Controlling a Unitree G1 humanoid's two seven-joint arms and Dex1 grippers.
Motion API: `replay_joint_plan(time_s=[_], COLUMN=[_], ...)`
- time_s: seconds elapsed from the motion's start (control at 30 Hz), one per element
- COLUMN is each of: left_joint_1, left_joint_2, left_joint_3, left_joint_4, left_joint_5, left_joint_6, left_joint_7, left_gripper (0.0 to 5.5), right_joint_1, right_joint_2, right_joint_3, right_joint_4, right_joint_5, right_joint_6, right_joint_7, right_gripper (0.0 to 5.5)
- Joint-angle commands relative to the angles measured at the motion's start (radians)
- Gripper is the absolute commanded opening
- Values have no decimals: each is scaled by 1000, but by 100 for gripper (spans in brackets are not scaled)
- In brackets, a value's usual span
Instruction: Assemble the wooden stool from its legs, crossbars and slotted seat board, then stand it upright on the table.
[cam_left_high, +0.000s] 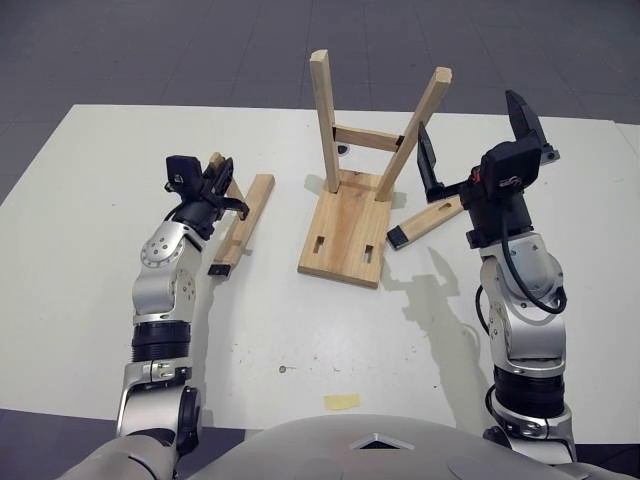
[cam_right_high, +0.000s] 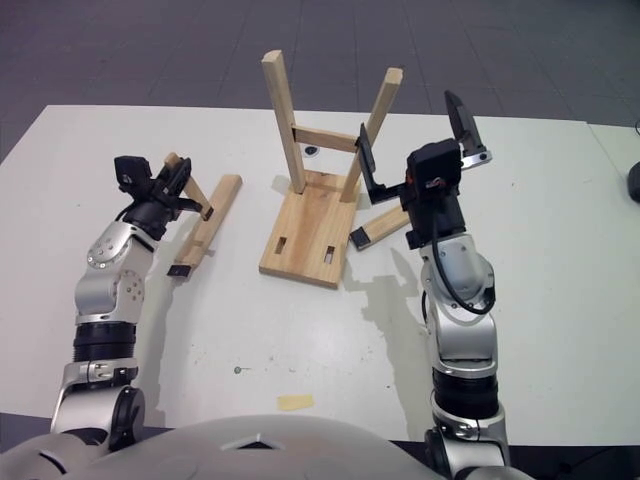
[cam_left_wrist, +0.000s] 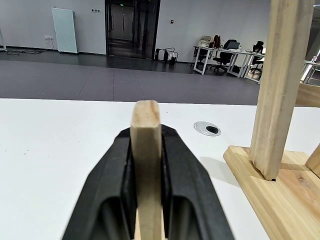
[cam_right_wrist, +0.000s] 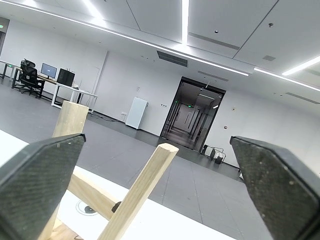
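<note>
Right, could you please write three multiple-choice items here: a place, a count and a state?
1. Where does the left hand hold its wooden piece? A) left of the seat board B) above it C) right of it
2. How many legs stand in the seat board? A) one B) two C) four
3. The right hand is: A) shut on a leg B) shut on the board C) open, empty

Answers: 1 A, the head views place it left of the board; 2 B, two rise, joined by a crossbar; 3 C, its fingers stand wide apart around nothing.
</note>
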Motion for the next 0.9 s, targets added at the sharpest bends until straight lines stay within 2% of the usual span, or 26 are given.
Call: replay_joint_plan(time_s=[0.03,0.47,0.9], left_joint_1=[140,146,111], left_joint_2=[-29,-63,-6], left_joint_3=[-73,-89,-106], left_joint_4=[96,91,-45], left_joint_5=[53,79,94], left_joint_6=[99,36,63], left_joint_7=[-2,20,11], left_gripper=[41,41,41], right_joint_1=[-9,-81,-91], right_joint_2=[5,-13,-7], right_joint_3=[0,-16,1], right_joint_4=[-9,30,34], right_joint_5=[-12,-1,-11], right_joint_6=[3,-1,1], right_joint_7=[-12,6,5], right_gripper=[540,540,540])
